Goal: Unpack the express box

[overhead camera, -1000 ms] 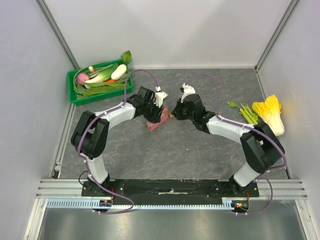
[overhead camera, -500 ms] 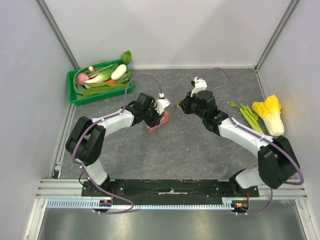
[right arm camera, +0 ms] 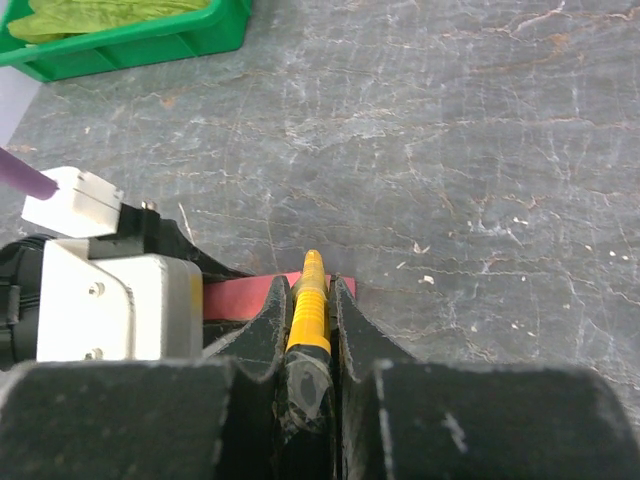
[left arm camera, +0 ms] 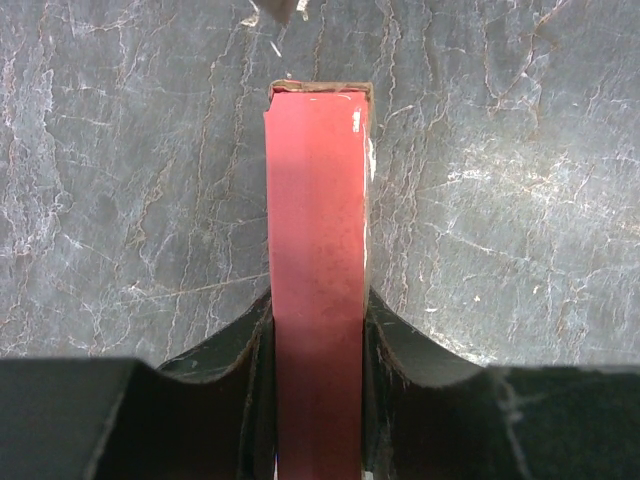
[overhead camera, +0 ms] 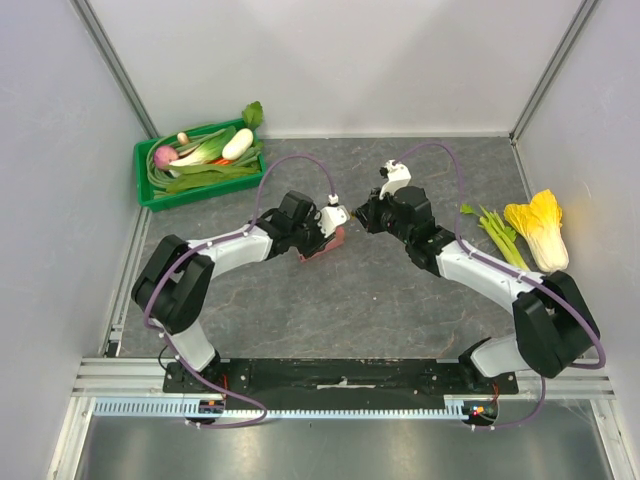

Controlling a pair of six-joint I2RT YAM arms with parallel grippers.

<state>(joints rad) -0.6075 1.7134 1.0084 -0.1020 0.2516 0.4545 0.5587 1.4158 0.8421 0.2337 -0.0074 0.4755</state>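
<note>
My L gripper point(left arm camera: 318, 312) is clamped on the express box point(left arm camera: 317, 190), narrow side up, mid grey table point(left arm camera: 500, 200). R gripper point(right arm camera: 311, 292) is clamped on a slim yellow tool point(right arm camera: 309, 300), tip near the box.

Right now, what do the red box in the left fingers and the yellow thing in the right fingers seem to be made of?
The express box: probably cardboard, matte pink-red face, with a raw brown edge showing at its far end. The yellow tool: likely hard plastic, smooth and slightly glossy, black toward the base; too little shows to be sure.
</note>
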